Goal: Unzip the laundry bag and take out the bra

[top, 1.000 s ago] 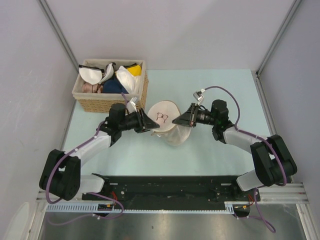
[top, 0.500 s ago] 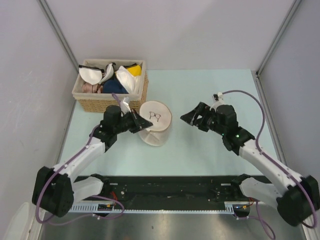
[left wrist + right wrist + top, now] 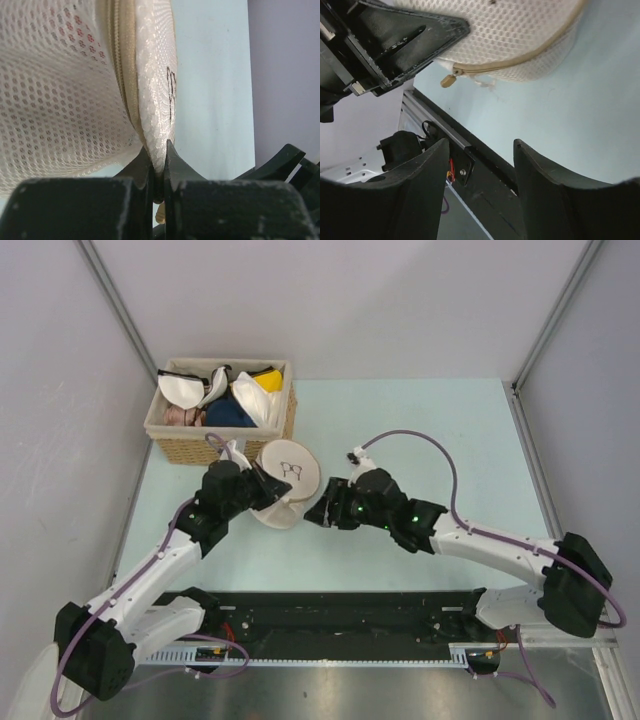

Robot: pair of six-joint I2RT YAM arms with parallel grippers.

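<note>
Both at the laundry bag (image 3: pixel 287 472): left gripper (image 3: pixel 158 156) pinches its rim, right gripper (image 3: pixel 480 150) spread open.

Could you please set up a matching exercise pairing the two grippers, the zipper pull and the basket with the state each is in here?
Things
1. left gripper
2. right gripper
3. zipper pull
4. basket

States
A. open, holding nothing
B. holds several bras
C. clamped on the rim of the laundry bag
D. dangling free, not gripped

Pairs: 1-C, 2-A, 3-D, 4-B
</note>
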